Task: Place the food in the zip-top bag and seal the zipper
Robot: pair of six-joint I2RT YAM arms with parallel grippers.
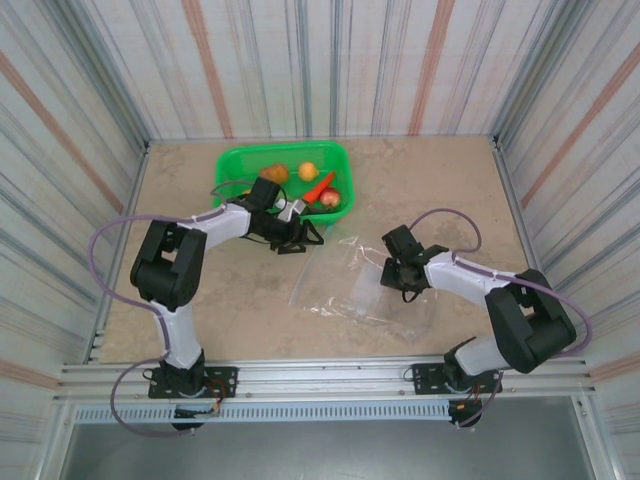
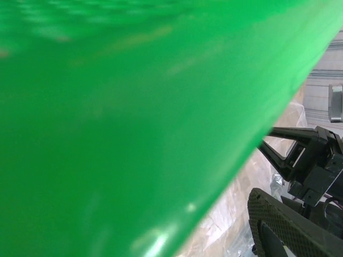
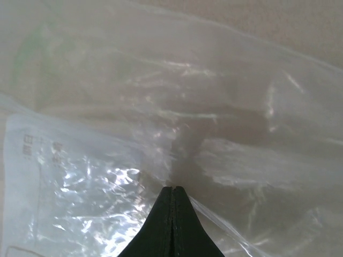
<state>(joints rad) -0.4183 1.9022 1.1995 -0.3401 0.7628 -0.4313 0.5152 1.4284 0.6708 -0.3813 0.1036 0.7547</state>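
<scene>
The clear zip-top bag [image 1: 345, 285] lies flat and crumpled on the table between the arms. My right gripper [image 1: 398, 272] is at its right edge. In the right wrist view the right gripper [image 3: 173, 188] is shut, pinching the shiny film of the bag [image 3: 107, 176]. The food sits in the green basket [image 1: 232, 160]: a brown potato [image 1: 277, 173], a small orange [image 1: 308, 170], a carrot [image 1: 320, 186] and a red apple [image 1: 330, 197]. My left gripper [image 1: 298, 236] hovers at the basket's near edge. One of its fingers [image 2: 278, 225] stands far off to the side, open. I cannot pick out the zipper.
The basket's green wall [image 2: 134, 123] is very close to the left wrist camera. The right arm [image 2: 316, 160] shows beyond it, over the bag. Striped walls enclose the table on three sides.
</scene>
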